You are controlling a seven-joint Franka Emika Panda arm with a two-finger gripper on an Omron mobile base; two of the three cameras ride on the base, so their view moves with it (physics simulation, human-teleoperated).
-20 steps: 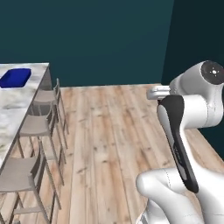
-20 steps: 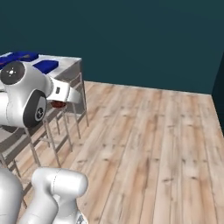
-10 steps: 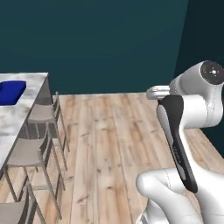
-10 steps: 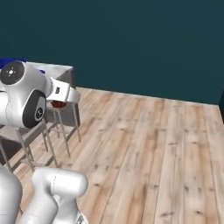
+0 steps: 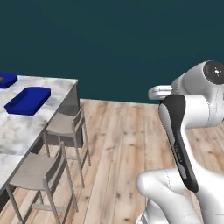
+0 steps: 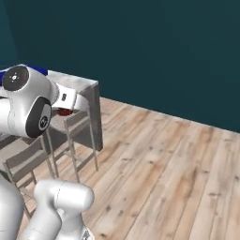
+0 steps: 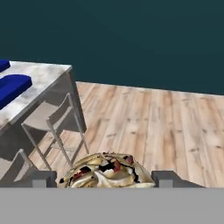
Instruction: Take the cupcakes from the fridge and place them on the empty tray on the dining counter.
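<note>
base: turned, views shifted | dining counter (image 5: 48, 94): nearer | tray (image 5: 28, 100): nearer

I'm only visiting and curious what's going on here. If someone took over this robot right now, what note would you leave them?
The gripper is closed on one burrito, carried above the wooden floor.
The blue tray sits on the dining counter, ahead and to the left, with nothing on it. The stools line the counter's near side.
Done: a burrito is in the grip.
Left: reach the counter, set the burrito on the tray, then fetch any others.
</note>
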